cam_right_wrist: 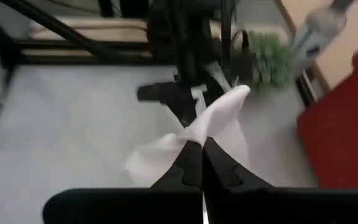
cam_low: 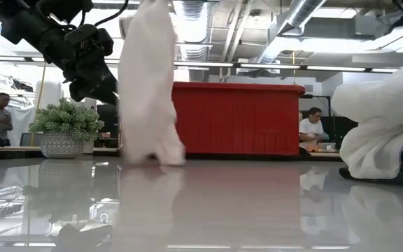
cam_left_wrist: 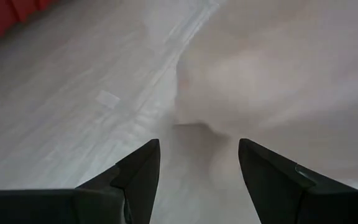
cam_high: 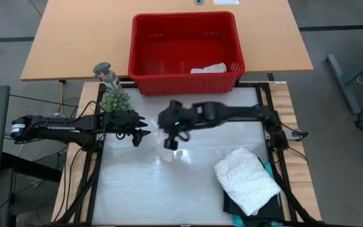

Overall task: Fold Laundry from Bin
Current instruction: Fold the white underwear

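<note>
My right gripper (cam_high: 169, 142) hangs above the table's middle, shut on a small white cloth (cam_low: 149, 84). The cloth drops in a long strip; its lower end (cam_low: 156, 157) touches the table. My left gripper (cam_high: 142, 130) waits just left of it, open and empty, with the cloth (cam_left_wrist: 266, 74) ahead of its fingers. The red bin (cam_high: 238, 38) stands at the far edge with another white piece (cam_high: 208, 68) lying on its floor. A folded white lacy top (cam_high: 246, 178) rests on teal (cam_high: 276, 200) and black (cam_high: 232, 205) garments near the right front corner. My right gripper pinches a bunched upper edge of the white cloth (cam_right_wrist: 211, 127) between its two shut fingers (cam_right_wrist: 191, 165). The fingers slant down from the table's right side. The cloth hangs slack below them in a narrow strip.
A small potted plant (cam_high: 115, 99) and a spray bottle (cam_high: 106, 74) stand at the far left, beside the left arm. The folded stack takes up the right front corner. People sit in the room beyond the table (cam_low: 313, 129).
</note>
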Controlling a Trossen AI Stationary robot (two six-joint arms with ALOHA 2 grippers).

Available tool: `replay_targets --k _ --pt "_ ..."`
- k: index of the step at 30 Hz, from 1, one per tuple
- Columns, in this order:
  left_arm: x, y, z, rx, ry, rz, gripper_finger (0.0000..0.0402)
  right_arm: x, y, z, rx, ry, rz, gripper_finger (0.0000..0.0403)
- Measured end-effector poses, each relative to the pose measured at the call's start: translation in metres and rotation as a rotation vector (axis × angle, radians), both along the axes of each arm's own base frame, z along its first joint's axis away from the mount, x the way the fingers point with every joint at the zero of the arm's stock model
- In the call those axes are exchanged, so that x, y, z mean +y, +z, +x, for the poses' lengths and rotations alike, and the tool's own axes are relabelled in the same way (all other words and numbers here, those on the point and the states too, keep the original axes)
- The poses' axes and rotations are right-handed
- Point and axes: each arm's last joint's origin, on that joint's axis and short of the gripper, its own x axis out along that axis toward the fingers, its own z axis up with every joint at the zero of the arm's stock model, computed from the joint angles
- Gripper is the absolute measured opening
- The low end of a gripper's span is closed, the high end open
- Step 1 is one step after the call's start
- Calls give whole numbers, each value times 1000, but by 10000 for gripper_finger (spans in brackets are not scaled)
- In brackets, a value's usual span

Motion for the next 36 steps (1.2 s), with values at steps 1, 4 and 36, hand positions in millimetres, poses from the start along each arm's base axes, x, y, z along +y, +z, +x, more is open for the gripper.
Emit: replay_targets --k 1,4,36 --pt "0 0 0 0 0 0 206 -2 8 -7 -10 8 -3 18" --pt "0 0 0 1 1 0 206 3 28 -23 -41 73 -16 18" --pt "-1 -10 -7 133 -19 21 206 90 -97 37 282 304 99 18"
